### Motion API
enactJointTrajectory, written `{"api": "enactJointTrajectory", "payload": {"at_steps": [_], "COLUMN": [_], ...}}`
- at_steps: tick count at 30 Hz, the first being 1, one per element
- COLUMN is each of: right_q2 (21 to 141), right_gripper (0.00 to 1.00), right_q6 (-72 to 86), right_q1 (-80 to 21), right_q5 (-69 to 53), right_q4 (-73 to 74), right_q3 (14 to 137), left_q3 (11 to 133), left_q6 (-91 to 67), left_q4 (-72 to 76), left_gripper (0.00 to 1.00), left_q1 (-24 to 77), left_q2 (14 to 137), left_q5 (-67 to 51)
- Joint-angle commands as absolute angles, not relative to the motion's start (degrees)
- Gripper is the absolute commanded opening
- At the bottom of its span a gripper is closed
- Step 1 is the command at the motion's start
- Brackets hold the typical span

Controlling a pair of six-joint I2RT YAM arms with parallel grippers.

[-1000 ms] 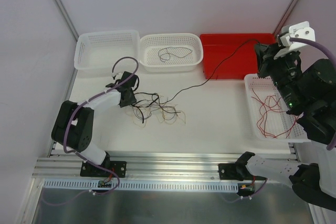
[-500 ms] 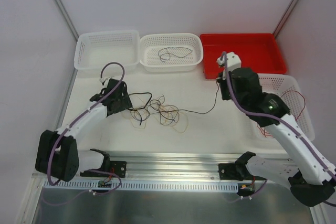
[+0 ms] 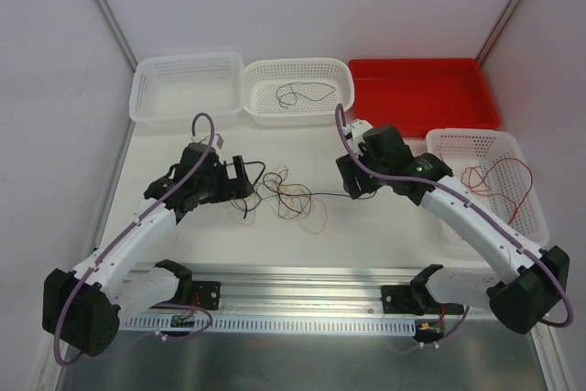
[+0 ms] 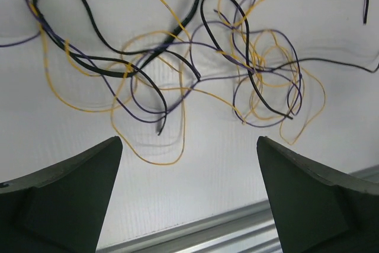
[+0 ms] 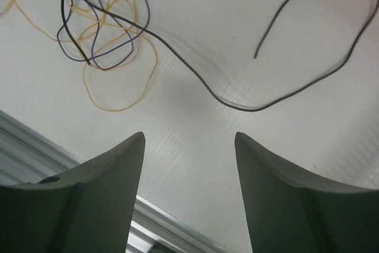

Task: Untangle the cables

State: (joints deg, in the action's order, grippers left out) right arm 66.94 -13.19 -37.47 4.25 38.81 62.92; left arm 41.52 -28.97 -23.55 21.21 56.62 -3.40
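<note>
The cables I have to separate lie in one loose knot of black, orange-yellow and purple-grey loops at the middle of the worktop. A black strand trails out of it to the right.

Some sorting looks done. A purple-grey strand sits in the middle basket at the far edge, and red strands lie in the right-hand basket by the right edge. The knot itself is all left to do, I judge.

My left gripper hangs wide apart just left of the knot, with nothing between its jaws. My right gripper is parted too and carries nothing.

Both wrist views crop the knot, and I cannot read which strand crosses over which. From above, the right arm hides part of the black strand.
</note>
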Motion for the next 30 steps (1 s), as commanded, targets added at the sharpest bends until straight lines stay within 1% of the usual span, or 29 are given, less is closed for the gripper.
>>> {"api": "enactJointTrajectory", "payload": {"at_steps": [1,3,7,14,18,21,24,25,27,28,29,30], "right_q2": [72.14,76.53,82.25,93.15,99.04,101.60,101.08,100.64,98.98,98.09,96.87,93.55], "right_gripper": [0.66,0.66,0.66,0.68,0.68,0.65,0.57,0.44,0.24,0.09,0.03,0.01], "right_q6": [-19.05,-20.82,-25.57,-29.00,-28.92,-27.69,-26.90,-26.72,-26.63,-26.46,-26.37,-26.37], "right_q1": [-37.27,-37.35,-37.09,-34.63,-34.36,-34.36,-34.37,-34.28,-34.28,-34.02,-33.93,-33.75], "right_q5": [-7.28,-9.05,-6.95,-9.57,-14.14,-16.08,-16.17,-15.91,-14.60,-14.07,-13.37,-13.01], "right_q4": [34.45,33.58,30.07,24.96,24.52,25.04,23.73,23.64,24.26,24.52,25.04,25.40], "right_q3": [63.10,63.37,62.40,63.89,65.48,66.09,64.96,64.86,64.34,63.99,63.64,63.11], "left_q3": [43.85,46.05,50.09,53.79,52.91,52.12,51.50,51.33,50.63,49.93,49.49,49.13], "left_q6": [-29.79,-30.49,-31.38,-31.03,-31.29,-31.29,-31.03,-30.94,-30.76,-30.85,-30.94,-30.94], "left_q4": [-24.96,-25.05,-24.96,-23.20,-22.06,-21.18,-20.74,-20.57,-20.65,-20.65,-20.57,-20.48], "left_gripper": [0.99,0.99,0.99,0.97,0.97,0.96,0.93,0.90,0.84,0.81,0.79,0.77], "left_q1": [26.78,29.34,33.65,34.45,34.45,34.45,34.37,34.19,33.84,33.14,32.79,32.35], "left_q2": [60.36,63.00,70.73,78.65,82.43,85.06,87.35,87.89,88.76,88.86,89.03,89.21], "left_q5": [-6.51,-4.92,-2.47,1.05,3.07,4.57,6.15,6.59,7.21,7.21,7.47,7.64]}}
